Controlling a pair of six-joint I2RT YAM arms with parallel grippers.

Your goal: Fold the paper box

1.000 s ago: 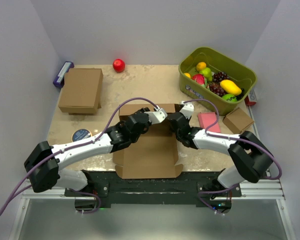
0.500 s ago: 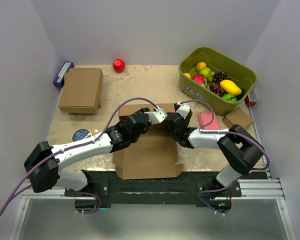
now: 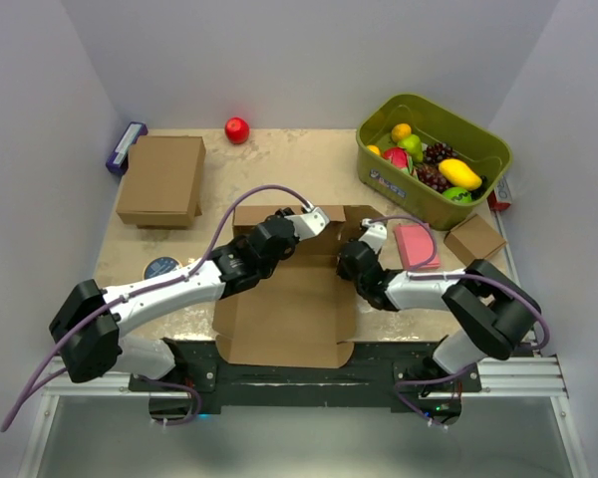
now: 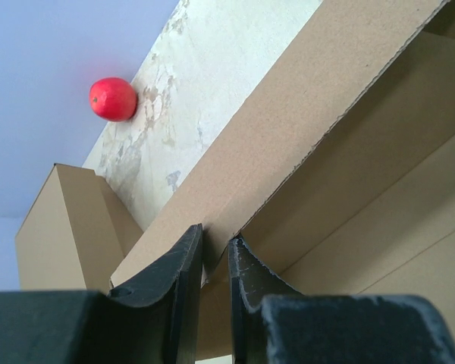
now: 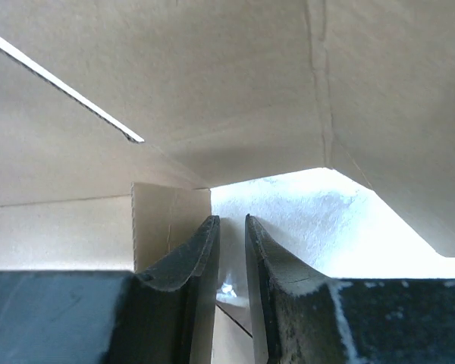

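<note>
Box (image 3: 289, 309) lies flat at lower centre of the top view on the table (image 3: 279, 169), far wall raised. Left pincer (image 4: 216, 244) narrow, pinching that wall's edge. Right pincer (image 5: 232, 227) narrow at the wall's right corner; can't tell if it holds cardboard. Bin (image 3: 404, 191) upper right.

Matt corrugated-cardboard paper box (image 3: 284, 311), mottled stone-look table (image 3: 289, 159)

white left arm (image 3: 169, 289) with black joints, matching right arm (image 3: 429, 289), lilac cables (image 3: 269, 187) along both, black curved fingers (image 4: 174, 280)
</note>
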